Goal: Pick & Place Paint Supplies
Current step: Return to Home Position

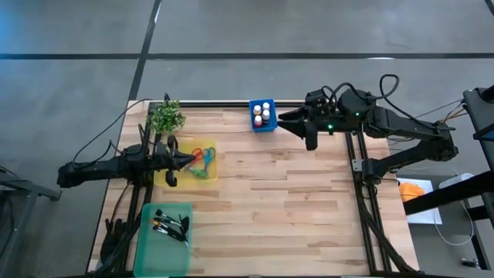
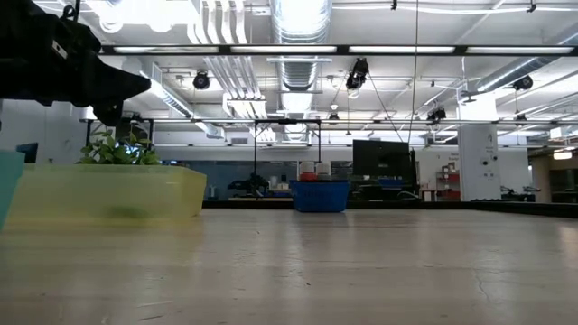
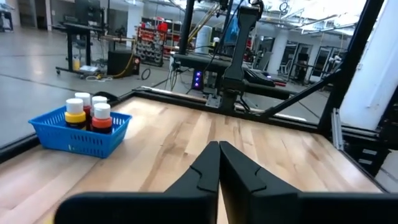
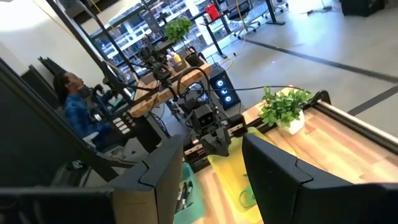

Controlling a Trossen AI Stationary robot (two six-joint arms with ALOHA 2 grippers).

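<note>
Red-, green- and blue-handled scissors (image 1: 203,159) lie in a yellow tray (image 1: 182,179) at the table's left. My left gripper (image 1: 191,161) hovers level over that tray, shut and with nothing in it; the left wrist view shows its fingers (image 3: 217,163) closed together. Thin dark paintbrushes (image 1: 170,224) lie in a green tray (image 1: 164,251) at the near left. White-capped paint bottles (image 3: 88,113) stand in a blue basket (image 1: 262,117) at the far edge. My right gripper (image 1: 284,122) hangs high beside the basket, open and with nothing in it (image 4: 211,163).
A small green potted plant (image 1: 166,116) stands at the far left corner behind the yellow tray. The wooden table (image 1: 285,201) has bare boards across its middle and right. Metal frame rails run along both sides (image 1: 359,166).
</note>
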